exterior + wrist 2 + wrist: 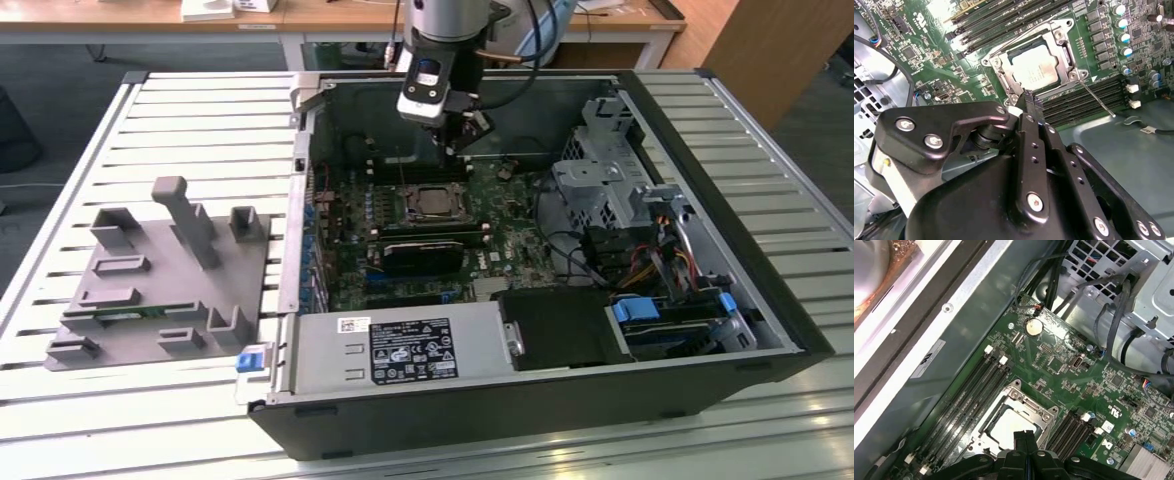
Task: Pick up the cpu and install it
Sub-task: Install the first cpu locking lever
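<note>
I am hovering over the open computer case (pixel 747 330) on the table (pixel 200 130); my fingers (pixel 1030 102) are pressed together, holding nothing. The cpu (pixel 1035 67) is lying in its socket frame (pixel 999 62), apparently seated, though I cannot judge flushness. I am keeping square above it, minding the thin retention lever (pixel 1096 97) just beside; memory slots (pixel 1089 102) and loose cables (pixel 1114 315) are crowding nearby.

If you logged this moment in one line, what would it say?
claw: shut, holding nothing, just above socket | cpu: lying in motherboard socket | socket frame: lying down around cpu | computer case: lying open on slatted table
</note>
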### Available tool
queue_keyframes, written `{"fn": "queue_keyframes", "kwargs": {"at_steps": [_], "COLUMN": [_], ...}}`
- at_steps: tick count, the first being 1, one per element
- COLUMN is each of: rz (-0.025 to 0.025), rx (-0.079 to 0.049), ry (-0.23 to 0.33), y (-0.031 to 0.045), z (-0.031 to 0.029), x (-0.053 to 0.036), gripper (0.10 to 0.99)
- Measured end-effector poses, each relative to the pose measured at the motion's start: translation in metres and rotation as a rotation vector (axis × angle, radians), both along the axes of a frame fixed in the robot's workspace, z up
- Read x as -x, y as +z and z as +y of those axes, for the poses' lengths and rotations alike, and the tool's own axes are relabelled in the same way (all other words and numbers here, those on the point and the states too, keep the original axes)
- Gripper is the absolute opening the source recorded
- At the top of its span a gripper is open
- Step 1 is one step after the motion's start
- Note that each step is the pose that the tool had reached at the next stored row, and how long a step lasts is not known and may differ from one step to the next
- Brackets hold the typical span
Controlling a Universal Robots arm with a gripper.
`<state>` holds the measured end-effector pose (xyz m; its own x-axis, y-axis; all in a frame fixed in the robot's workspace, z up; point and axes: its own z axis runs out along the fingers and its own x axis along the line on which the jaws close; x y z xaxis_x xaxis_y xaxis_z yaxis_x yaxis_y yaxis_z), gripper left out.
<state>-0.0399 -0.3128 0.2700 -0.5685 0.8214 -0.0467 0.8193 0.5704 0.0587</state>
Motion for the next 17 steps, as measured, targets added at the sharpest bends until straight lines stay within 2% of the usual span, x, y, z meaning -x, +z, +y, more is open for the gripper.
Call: {"fn": "queue_keyframes", "kwargs": {"at_steps": [9,17], "rz": [0.0,0.0], "rx": [0.0,0.0], "ry": [0.075,0.213], "y": [0.0,-0.0003], "z": [-0.0005,-0.0005], "x": [0.0,0.0], "gripper": [0.106,0.106]}}
